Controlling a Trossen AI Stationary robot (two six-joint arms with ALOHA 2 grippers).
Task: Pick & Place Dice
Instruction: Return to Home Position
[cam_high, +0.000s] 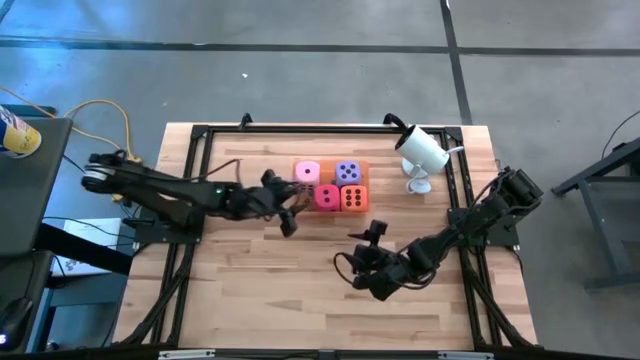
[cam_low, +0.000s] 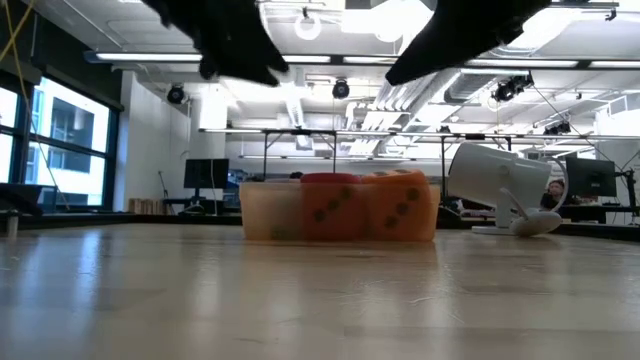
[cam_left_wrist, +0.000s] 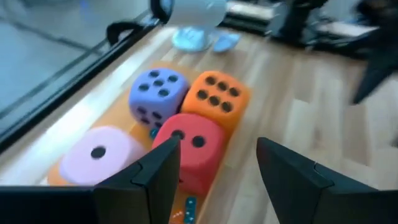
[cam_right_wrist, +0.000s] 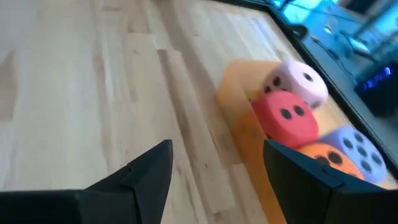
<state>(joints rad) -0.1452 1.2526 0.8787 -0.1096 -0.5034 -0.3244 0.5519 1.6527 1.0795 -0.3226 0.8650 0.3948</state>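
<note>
Four dice sit in a two-by-two block in a translucent orange box (cam_high: 361, 166) at the table's far middle: pink (cam_high: 308, 172), purple (cam_high: 347, 171), red (cam_high: 327, 197) and orange (cam_high: 352, 198). They rest on their undersides, side against side. My left gripper (cam_high: 290, 212) is open and empty just left of and nearer than the box; in the left wrist view (cam_left_wrist: 217, 168) the red die (cam_left_wrist: 189, 146) lies just beyond its fingers. My right gripper (cam_high: 372, 235) is open and empty, nearer than the box; it also shows in the right wrist view (cam_right_wrist: 217, 165).
A white camera on a round foot (cam_high: 420, 152) stands right of the box, near the far right corner. A black frame (cam_high: 200, 140) runs along the table's edges. Bare wood (cam_high: 290, 290) lies between the box and the near edge.
</note>
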